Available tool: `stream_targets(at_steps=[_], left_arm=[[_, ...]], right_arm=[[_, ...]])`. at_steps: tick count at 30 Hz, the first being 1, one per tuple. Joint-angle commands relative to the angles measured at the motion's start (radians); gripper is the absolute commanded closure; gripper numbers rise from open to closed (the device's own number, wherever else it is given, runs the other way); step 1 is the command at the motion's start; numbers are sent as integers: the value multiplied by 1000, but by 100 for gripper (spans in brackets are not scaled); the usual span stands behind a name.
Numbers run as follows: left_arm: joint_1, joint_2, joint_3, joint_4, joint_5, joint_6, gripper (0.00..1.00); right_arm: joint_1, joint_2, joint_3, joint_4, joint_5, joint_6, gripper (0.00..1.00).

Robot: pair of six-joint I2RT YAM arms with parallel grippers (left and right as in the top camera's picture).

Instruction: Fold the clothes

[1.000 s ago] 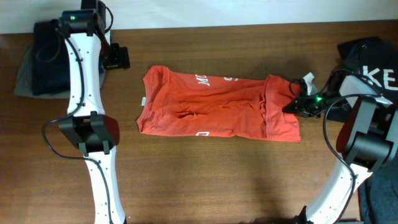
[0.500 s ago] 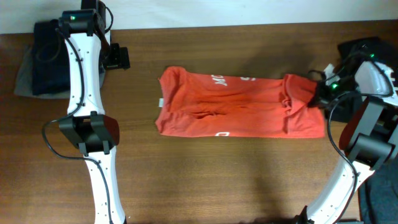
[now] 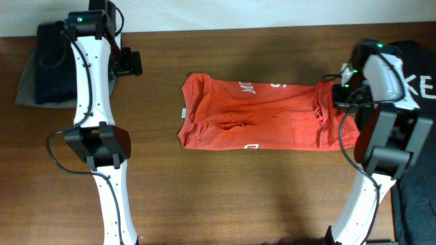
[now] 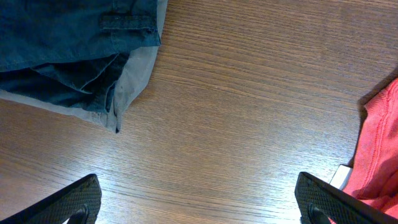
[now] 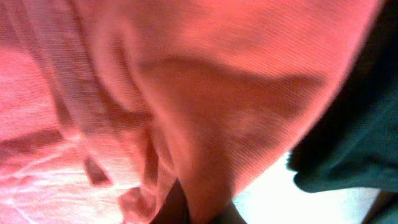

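On wooden table (image 3: pixel 272 194), orange-red T-shirt (image 3: pixel 266 117).

White lettering runs along the far edge of the orange-red T-shirt (image 3: pixel 272 116), partly folded under; only a fragment like "MO" (image 3: pixel 244 87) can be made out. Another white scrap at the shirt's near edge is unreadable. The black garment (image 3: pixel 417 58) at the table's (image 3: pixel 225 197) right edge shows large white letters, seemingly "KE" (image 3: pixel 426 86), cut off.
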Motion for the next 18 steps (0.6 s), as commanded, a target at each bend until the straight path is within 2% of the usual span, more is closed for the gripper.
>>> stream_targets(at_steps=[1, 11, 18], left_arm=[[0, -17, 10, -1, 11, 5, 1], [0, -17, 10, -1, 11, 5, 1], [0, -17, 10, -1, 11, 5, 1]], right_arm=[[63, 3, 22, -4, 93, 76, 96], [202, 3, 22, -26, 202, 159, 96], [260, 3, 38, -89, 388, 315, 96]])
